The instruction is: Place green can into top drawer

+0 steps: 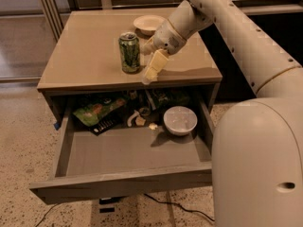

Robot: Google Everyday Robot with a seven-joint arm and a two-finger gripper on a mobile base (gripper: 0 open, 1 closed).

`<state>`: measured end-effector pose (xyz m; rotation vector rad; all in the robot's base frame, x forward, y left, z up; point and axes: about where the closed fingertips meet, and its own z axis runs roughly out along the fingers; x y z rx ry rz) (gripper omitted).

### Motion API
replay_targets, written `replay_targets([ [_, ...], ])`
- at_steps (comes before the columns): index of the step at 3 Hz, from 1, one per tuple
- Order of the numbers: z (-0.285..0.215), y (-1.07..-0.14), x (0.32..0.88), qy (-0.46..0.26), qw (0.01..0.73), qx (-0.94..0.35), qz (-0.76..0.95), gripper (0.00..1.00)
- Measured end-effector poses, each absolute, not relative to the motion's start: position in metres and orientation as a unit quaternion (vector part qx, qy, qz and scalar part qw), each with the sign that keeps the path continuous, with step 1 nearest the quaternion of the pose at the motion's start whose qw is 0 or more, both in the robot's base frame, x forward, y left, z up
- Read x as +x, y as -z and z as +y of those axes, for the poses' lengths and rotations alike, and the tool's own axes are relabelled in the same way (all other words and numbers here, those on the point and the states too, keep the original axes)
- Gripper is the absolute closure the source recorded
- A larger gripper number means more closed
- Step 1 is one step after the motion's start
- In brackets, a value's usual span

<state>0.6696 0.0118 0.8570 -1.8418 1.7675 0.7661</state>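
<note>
The green can (129,52) stands upright on the tan cabinet top (85,56), near its front edge. My gripper (147,63) is right beside the can on its right side, touching or nearly touching it, with the arm reaching in from the upper right. The top drawer (123,186) below is pulled wide open, and the front half of its grey floor (128,150) is bare.
A shallow cream bowl (148,22) sits at the back of the cabinet top. Inside the drawer at the back lie a green snack bag (94,110), a black item (106,124), small bits (139,120) and a white bowl (180,120). My white base (258,164) fills the right.
</note>
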Motion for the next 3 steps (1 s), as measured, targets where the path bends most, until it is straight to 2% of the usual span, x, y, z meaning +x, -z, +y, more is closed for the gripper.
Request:
replay_targets([
  [1,0.0118,-0.857,0.6696,-0.279,0.236,-0.672,0.644,0.38],
  [2,0.0118,-0.857,0.6696,-0.279,0.236,-0.672,0.644,0.26],
  [3,0.0118,-0.857,0.6696,-0.279,0.236,-0.672,0.644,0.0],
])
